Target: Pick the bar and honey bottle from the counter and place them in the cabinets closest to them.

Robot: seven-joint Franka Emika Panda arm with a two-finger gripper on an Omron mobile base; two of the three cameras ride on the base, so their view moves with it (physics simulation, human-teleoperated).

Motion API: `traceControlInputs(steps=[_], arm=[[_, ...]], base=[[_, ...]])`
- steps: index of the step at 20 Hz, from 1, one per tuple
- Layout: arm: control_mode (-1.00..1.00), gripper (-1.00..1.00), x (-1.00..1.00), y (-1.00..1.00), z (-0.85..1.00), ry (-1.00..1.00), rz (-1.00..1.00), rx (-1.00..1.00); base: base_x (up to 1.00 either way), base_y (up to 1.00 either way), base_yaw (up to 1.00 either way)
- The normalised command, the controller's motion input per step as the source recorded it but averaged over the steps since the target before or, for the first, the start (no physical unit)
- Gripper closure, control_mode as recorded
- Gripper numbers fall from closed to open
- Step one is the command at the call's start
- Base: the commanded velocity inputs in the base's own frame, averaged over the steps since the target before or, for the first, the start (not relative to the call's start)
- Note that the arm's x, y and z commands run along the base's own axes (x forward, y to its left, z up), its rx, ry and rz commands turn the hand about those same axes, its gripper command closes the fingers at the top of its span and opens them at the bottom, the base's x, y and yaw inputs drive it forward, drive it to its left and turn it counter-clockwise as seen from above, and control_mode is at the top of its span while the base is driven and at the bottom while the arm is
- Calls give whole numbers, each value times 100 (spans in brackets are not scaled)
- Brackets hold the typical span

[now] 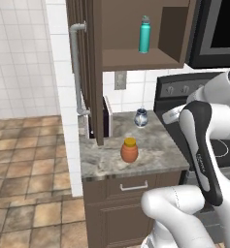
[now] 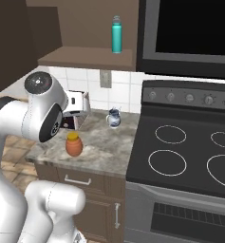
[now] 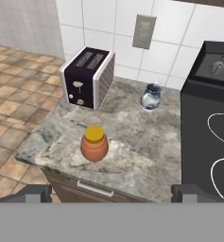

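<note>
Grey-beige stone forms the counter (image 3: 146, 156), a short stretch that ends at the tiled floor on one side and touches the black stove (image 2: 190, 156) on the other. A toaster (image 3: 87, 78) stands at the back near the wall, and a small glass jug (image 3: 151, 97) stands at the back near the stove. The middle and front of the counter are bare around the honey bottle (image 3: 94, 143), which stands upright near the front edge, yellow lid on top, well apart from both toaster and jug. Above, the cabinets (image 1: 136, 58) stand with the door swung open, and a teal bottle (image 1: 144, 35) stands on the shelf. The gripper (image 3: 111, 194) hangs above the front edge, jaws spread wide, holding nothing and touching nothing.
</note>
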Motion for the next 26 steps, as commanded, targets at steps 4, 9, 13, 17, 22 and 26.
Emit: traceControlInputs(steps=[4,9,13,17,22,26], arm=[[-100,-100,0,0,0,0,0,0],[-100,-100,0,0,0,0,0,0],[-100,-100,-1,1,-2,0,0,3],[-100,-100,0,12,-10,1,0,2],[-100,-100,2,37,-24,8,0,0],[-100,-100,0,13,-33,10,0,0]], base=[[0,1,0],[0,0,0],[0,0,0],[0,0,0],[0,0,0],[0,0,0]])
